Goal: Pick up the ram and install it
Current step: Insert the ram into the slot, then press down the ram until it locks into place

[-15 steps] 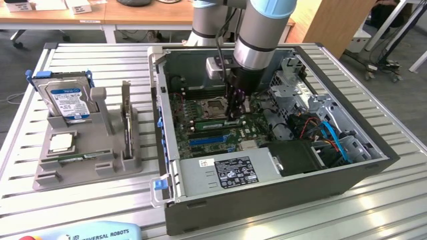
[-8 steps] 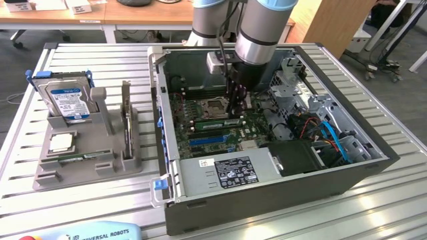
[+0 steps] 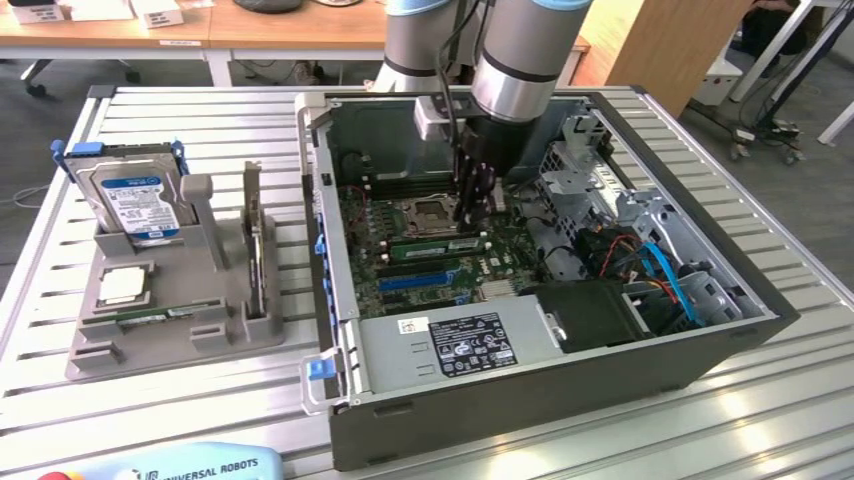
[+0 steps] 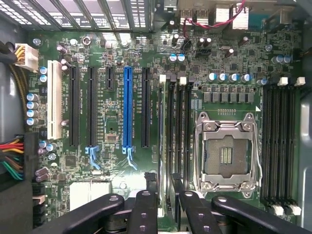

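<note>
Directly under the spread, empty claw, the ram sits upright in a slot on the motherboard.

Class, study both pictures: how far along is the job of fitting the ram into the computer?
Done: a ram stands on edge on the motherboard, beside the empty processor socket. In hand: nothing; the end effector hovers open over it. Left: whether the ram is fully clicked in cannot be told.
</note>
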You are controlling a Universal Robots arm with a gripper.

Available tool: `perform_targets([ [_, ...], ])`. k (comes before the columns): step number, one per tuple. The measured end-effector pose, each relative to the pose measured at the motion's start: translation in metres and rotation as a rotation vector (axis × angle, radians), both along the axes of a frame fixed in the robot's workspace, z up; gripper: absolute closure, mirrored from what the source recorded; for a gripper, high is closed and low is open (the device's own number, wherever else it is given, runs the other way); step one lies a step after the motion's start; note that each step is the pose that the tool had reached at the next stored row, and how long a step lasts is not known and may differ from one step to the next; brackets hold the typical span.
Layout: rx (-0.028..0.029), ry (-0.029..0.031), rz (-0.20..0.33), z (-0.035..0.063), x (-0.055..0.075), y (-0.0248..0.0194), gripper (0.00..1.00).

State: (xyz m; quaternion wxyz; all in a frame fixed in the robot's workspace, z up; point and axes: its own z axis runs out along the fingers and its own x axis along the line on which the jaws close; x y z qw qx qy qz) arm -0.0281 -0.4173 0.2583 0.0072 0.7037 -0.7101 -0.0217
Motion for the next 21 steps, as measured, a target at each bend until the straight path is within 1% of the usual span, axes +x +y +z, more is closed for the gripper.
perform_targets([
  [15,0.0,0.0,0.0,0.0001,0.0,0.0,0.75],
  [16,0.0,0.0001,0.0,0.0001,0.0,0.0,0.77],
  [17,0.0,0.0,0.0,0.0001,0.0,0.0,0.83],
  [18,0.0,0.0,0.0,0.0001,0.0,0.0,0.83],
  [19,0.0,0.0,0.0,0.0001,0.0,0.0,0.89],
  [21,0.0,0.0,0.0,0.0001,0.0,0.0,0.9],
])
